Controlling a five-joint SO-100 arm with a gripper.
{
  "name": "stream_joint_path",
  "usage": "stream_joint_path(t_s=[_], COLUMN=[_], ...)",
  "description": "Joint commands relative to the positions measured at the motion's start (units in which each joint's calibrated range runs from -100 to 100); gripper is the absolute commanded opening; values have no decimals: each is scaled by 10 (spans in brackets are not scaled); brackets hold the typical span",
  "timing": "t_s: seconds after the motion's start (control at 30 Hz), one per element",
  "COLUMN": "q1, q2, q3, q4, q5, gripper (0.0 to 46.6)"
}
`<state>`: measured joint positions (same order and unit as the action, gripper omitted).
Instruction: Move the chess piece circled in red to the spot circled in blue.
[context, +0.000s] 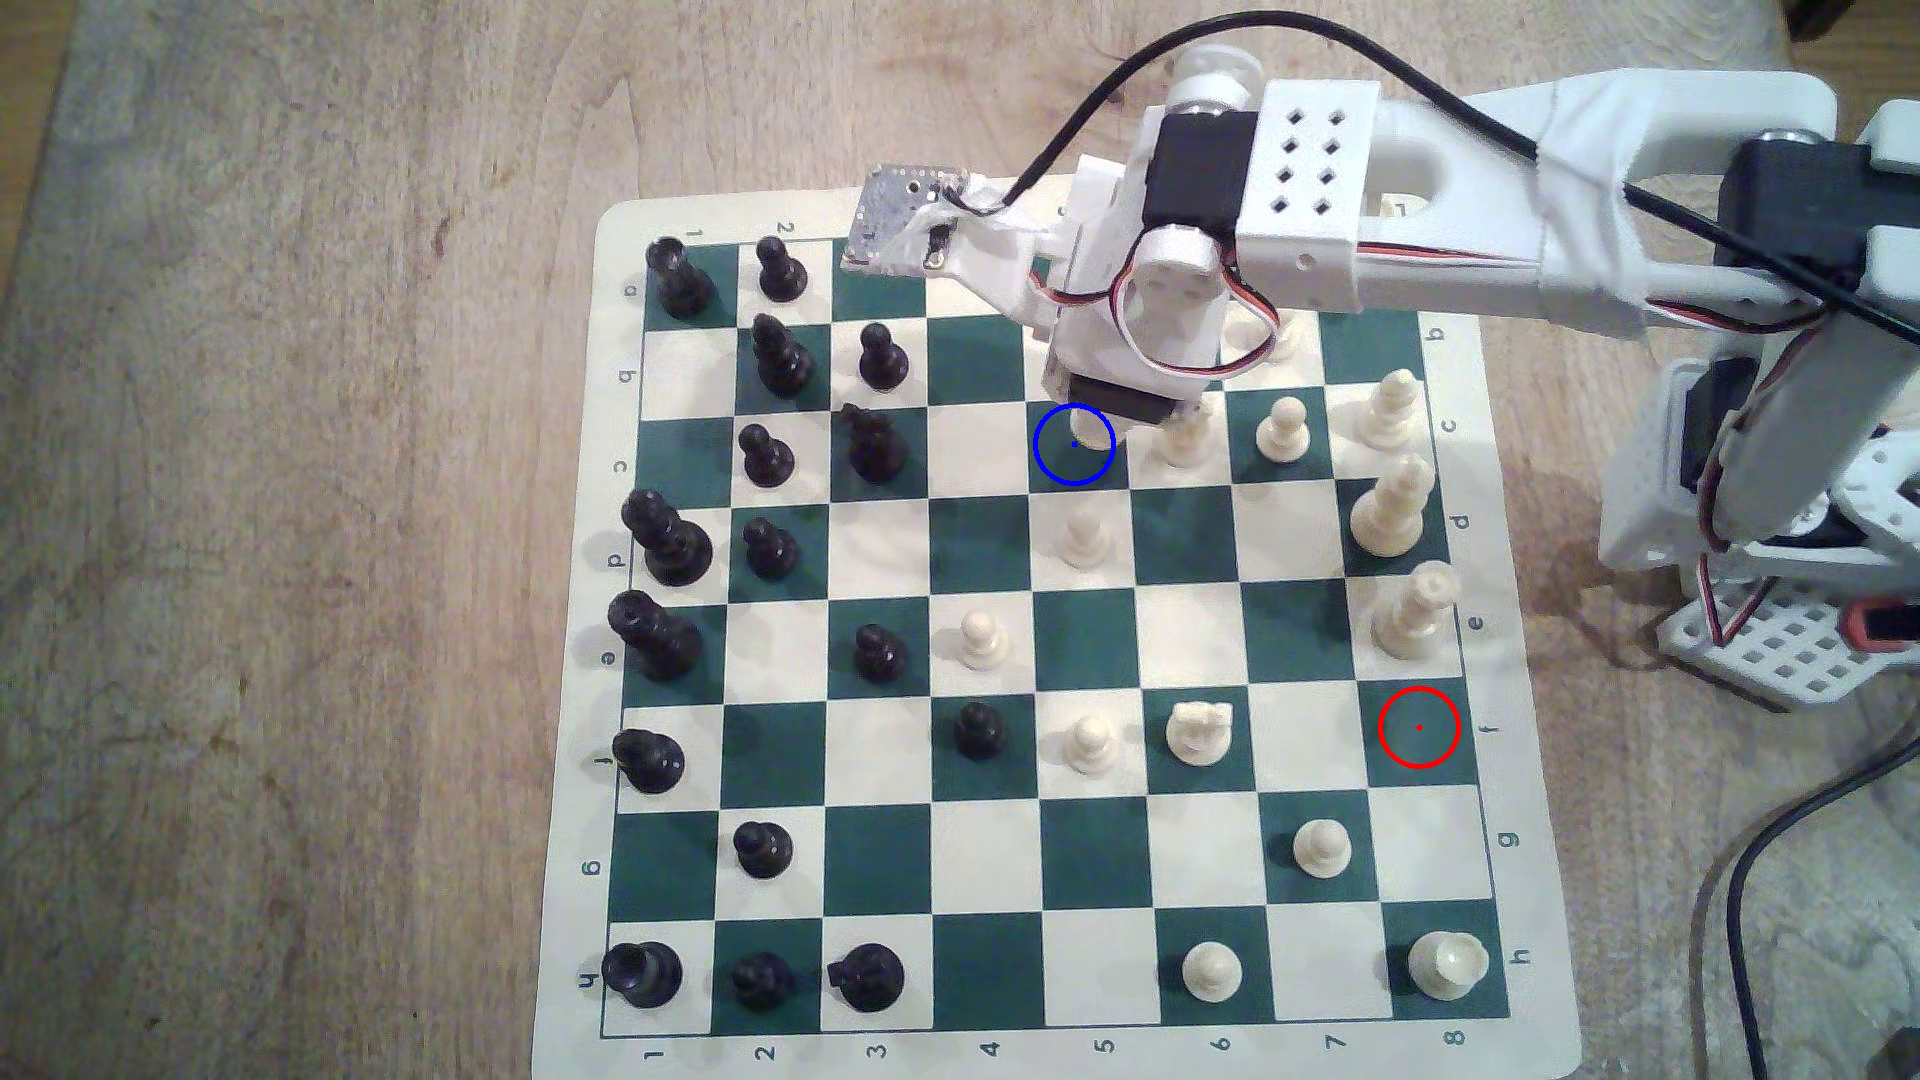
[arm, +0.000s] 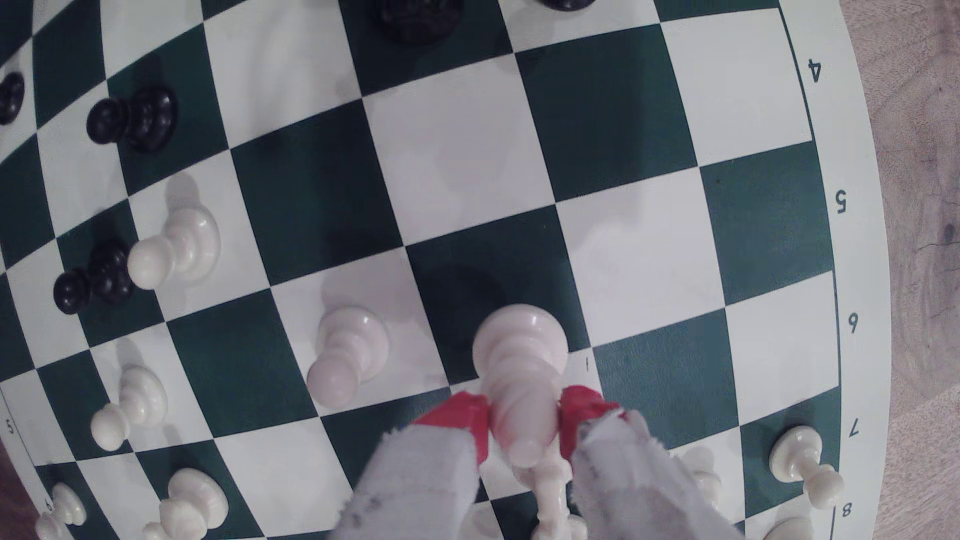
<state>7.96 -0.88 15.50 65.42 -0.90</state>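
Over the dark green square marked with a thin blue ring (context: 1054, 463), the white arm's gripper (arm: 524, 415) holds the cream-white plastic bishop with the pointed tip and round base (arm: 519, 353). Its 2 red-tipped fingers (arm: 462, 415) are squeezed tight on the bishop's thin upper part. The round base sits partly inside the blue ring in the exterior view. I cannot tell if it touches the green and cream chess board (context: 1091, 644) yet. I think the job is nearly done. To do this step well, the arm should go straight down until the base is flat on the square. Then it should open slowly and lift straight up, so the bishop does not tip. A cream pawn (context: 1085, 536) stands on the next square, so it must not swing sideways. The green square with the red ring (context: 1419, 727) has no piece on it. I count 16 black pieces, 13 cream pieces I can see well, 1 blue ring and 1 red ring.
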Motion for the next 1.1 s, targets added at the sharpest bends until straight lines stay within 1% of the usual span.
stream_joint_path(t_s=[0.0, 0.47, 1.07], q1=[-2, -19, -10], q2=[1, 22, 37], q3=[-56, -66, -48], q4=[-15, -34, -27], q5=[2, 0, 6], gripper=[3, 3, 3])
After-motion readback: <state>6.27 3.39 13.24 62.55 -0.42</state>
